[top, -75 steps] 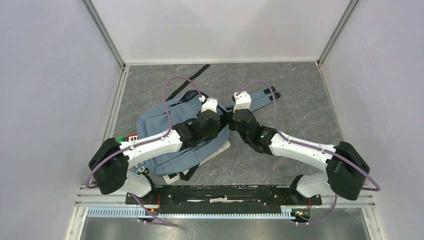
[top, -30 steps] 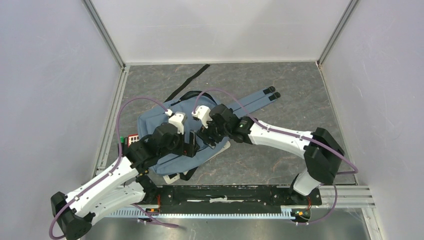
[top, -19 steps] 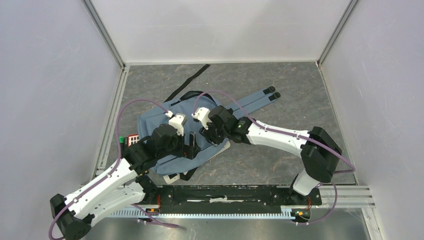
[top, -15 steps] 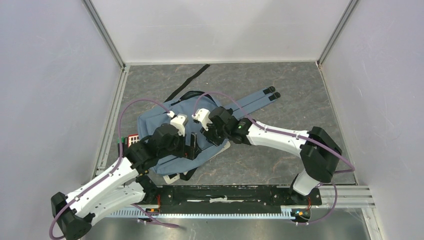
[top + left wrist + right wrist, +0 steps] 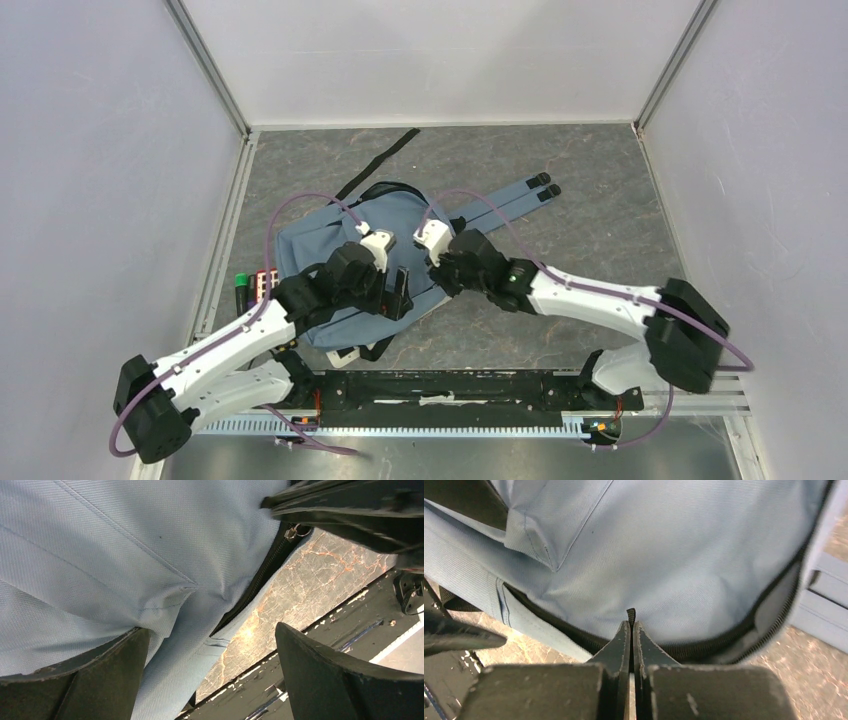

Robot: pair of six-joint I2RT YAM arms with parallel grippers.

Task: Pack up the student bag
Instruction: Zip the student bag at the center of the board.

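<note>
The student bag (image 5: 320, 235) lies flat on the table, grey-blue with a black zip along its near edge. My right gripper (image 5: 441, 278) is at that edge and is shut on the black zip pull tab (image 5: 630, 613), whose tip sticks out between the pressed fingertips (image 5: 621, 635). Beside it, my left gripper (image 5: 400, 292) hovers open over the bag fabric (image 5: 100, 555), and nothing lies between its fingers (image 5: 320, 680). The metal zip slider (image 5: 292, 531) shows in the left wrist view next to the right gripper's finger (image 5: 350, 505).
A red item (image 5: 265, 281) and a green-capped marker (image 5: 241, 287) lie left of the bag. A white flat item (image 5: 345, 355) pokes out under its near edge. Blue shoulder straps (image 5: 510, 195) stretch to the right and a black strap (image 5: 385, 155) to the back. The black base rail (image 5: 450, 385) runs along the near edge.
My right gripper has closed on the zip pull tab and drawn slightly right and nearer. The left gripper, still open, has shifted right along the bag's near edge.
</note>
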